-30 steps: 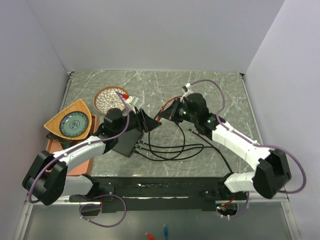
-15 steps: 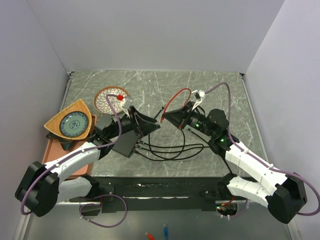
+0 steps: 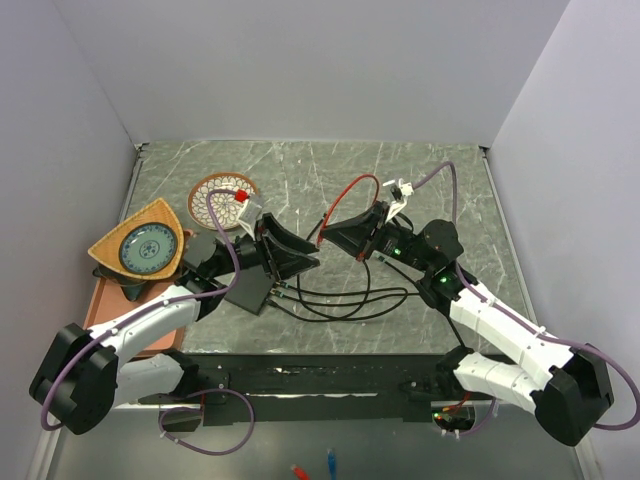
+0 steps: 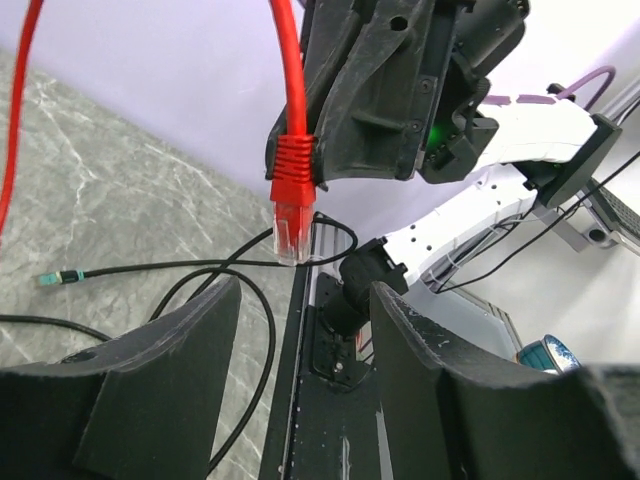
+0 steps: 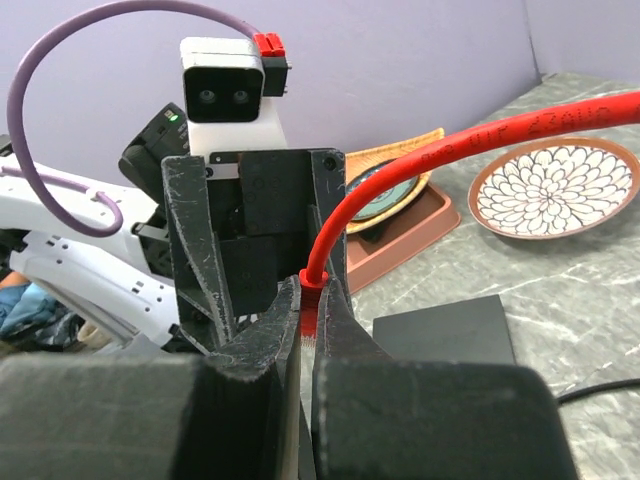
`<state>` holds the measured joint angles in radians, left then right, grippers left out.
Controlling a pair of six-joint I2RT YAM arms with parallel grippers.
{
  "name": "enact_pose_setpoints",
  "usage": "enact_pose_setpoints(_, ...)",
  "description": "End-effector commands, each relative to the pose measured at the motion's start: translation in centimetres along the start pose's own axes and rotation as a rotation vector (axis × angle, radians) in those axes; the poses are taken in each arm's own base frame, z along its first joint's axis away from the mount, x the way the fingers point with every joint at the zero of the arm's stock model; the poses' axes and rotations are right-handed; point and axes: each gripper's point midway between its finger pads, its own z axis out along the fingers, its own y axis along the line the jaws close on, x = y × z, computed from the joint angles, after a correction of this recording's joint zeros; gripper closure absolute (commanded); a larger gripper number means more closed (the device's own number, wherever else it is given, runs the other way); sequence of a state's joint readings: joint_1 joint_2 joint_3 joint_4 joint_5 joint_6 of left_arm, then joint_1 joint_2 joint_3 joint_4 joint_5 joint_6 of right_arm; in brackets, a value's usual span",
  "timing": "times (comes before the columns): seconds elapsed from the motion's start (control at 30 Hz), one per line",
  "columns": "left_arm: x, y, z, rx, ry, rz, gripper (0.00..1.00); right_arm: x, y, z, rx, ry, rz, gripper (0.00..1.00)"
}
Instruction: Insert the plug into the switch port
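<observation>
Plug [image 4: 291, 215] hangs clamped in right pincer [image 5: 307, 302], whose arm stretches leftward toward the gaping left pincer [image 4: 303, 292].

Both arms reach inward toward the middle, their tips facing each other and just apart. The left end effector [image 3: 308, 257] has its fingers spread wide; the right end effector [image 3: 330, 238] is pinched tight on the red plug [image 4: 292, 215].
</observation>
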<state>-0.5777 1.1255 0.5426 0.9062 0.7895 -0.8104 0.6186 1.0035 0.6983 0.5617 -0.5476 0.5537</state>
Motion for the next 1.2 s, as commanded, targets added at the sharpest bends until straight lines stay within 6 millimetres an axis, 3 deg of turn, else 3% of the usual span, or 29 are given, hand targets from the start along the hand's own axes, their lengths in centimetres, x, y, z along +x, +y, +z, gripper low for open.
enact_pose_setpoints(0.0,-1.8,-2.2,0.5,0.091,-0.034,0.061,0.41,-0.9,1.7,0.0,-0.080,-0.035,-0.035,1.00)
enact_pose_setpoints(0.43,-2.5,-2.4,0.9,0.100,-0.058,0.052,0.56,0.1,2.1,0.3,-0.129,0.001,-0.010,1.00)
enact_pose_setpoints(0.6,-2.6,-2.1,1.2,0.093,-0.053,0.041,0.80,0.2,2.3,0.3,-0.143,0.006,-0.006,1.00)
enact_pose_setpoints(0.63,-2.6,-1.8,1.2,0.077,-0.055,0.030,0.98,0.3,2.3,0.3,-0.142,0.010,-0.005,1.00)
enact_pose_setpoints(0.7,-2.6,-1.5,1.4,0.058,-0.053,0.032,0.99,0.4,2.0,0.4,-0.126,0.016,0.000,1.00)
enact_pose_setpoints(0.73,-2.3,-0.8,1.4,0.024,-0.042,0.014,0.99,0.8,1.4,0.5,-0.096,0.033,0.018,0.84)
enact_pose_setpoints(0.83,-2.4,0.3,1.4,-0.045,-0.027,0.053,0.99,0.8,0.8,0.7,-0.059,0.060,0.009,0.63)
enact_pose_setpoints(0.87,-1.9,2.1,1.2,-0.144,-0.006,0.015,0.99,1.7,0.1,0.4,-0.020,0.104,0.010,0.54)
enact_pose_setpoints(0.93,-1.8,3.5,0.7,-0.230,0.018,0.064,0.99,1.5,-0.1,0.2,0.006,0.121,-0.023,0.45)
enact_pose_setpoints(0.97,-1.5,5.0,0.3,-0.324,0.042,0.045,0.99,2.5,-1.1,-0.3,0.051,0.170,-0.040,0.34)
enact_pose_setpoints(1.0,-1.3,5.7,-0.1,-0.360,0.065,0.086,0.99,2.5,-1.1,-0.6,0.061,0.180,-0.061,0.28)
enact_pose_setpoints(1.03,-1.4,6.1,-0.4,-0.391,0.074,0.100,0.99,2.5,-1.0,-0.9,0.065,0.194,-0.079,0.15)
enact_pose_setpoints(1.07,-1.0,7.1,-1.0,-0.458,0.101,0.090,0.99,3.6,-1.3,-1.6,0.074,0.250,-0.114,0.08)
enact_pose_setpoints(1.17,-0.9,7.8,-1.8,-0.513,0.156,0.145,0.99,3.7,-0.8,-2.0,0.024,0.326,-0.218,0.01)
